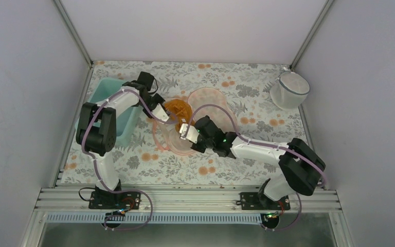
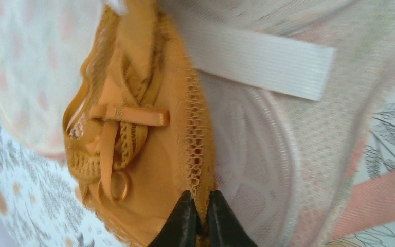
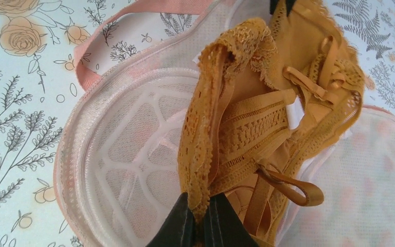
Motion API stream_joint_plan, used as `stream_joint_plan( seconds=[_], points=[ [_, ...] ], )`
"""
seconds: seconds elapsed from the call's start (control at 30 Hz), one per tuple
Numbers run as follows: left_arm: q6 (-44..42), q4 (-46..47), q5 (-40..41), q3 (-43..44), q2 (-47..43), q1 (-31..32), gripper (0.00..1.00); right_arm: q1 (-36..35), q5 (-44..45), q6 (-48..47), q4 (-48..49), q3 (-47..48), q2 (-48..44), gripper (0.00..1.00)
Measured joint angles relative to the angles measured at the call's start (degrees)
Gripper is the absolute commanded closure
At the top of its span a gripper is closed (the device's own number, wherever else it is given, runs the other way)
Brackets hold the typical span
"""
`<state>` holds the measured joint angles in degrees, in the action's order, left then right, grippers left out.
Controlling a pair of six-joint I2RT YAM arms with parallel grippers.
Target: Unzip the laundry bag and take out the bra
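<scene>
The peach-pink mesh laundry bag point(image 1: 211, 105) lies open at the table's middle, its two domed halves spread apart. It also shows in the right wrist view point(image 3: 123, 144) and the left wrist view point(image 2: 267, 170). The orange bra point(image 1: 177, 109) is held above the open bag between both grippers. My left gripper point(image 1: 160, 114) is shut on the bra's lace edge point(image 2: 201, 170), with the pinch at the left gripper point(image 2: 201, 218) in the wrist view. My right gripper point(image 1: 185, 130) is shut on the bra's other lace edge point(image 3: 205, 144), pinched at the right gripper point(image 3: 201, 211).
A light-blue tub point(image 1: 108, 103) stands at the left under the left arm. A white mesh cylindrical basket point(image 1: 289, 89) stands at the back right. The floral tablecloth point(image 1: 247, 154) covers the table, with grey walls on three sides.
</scene>
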<state>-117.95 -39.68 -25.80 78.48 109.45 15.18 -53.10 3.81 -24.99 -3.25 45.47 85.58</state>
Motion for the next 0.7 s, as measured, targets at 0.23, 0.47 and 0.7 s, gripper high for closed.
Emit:
stream_joint_plan(
  seconds=[0.23,0.47,0.7],
  points=[
    [6.9,-10.4,-2.1,3.5,-1.6,-0.2,0.98,4.9,-8.8,0.0,-6.5,4.8,-4.1,0.96],
    [23.3,-21.9,-3.9,10.7,-12.0,-2.3,0.98,9.4,-23.2,-3.0,-13.9,20.7,-4.7,0.96],
    [38.9,-29.9,-3.6,15.5,-22.6,-8.0,0.98,9.7,-33.5,-7.0,-17.6,38.6,3.6,0.96]
  ],
)
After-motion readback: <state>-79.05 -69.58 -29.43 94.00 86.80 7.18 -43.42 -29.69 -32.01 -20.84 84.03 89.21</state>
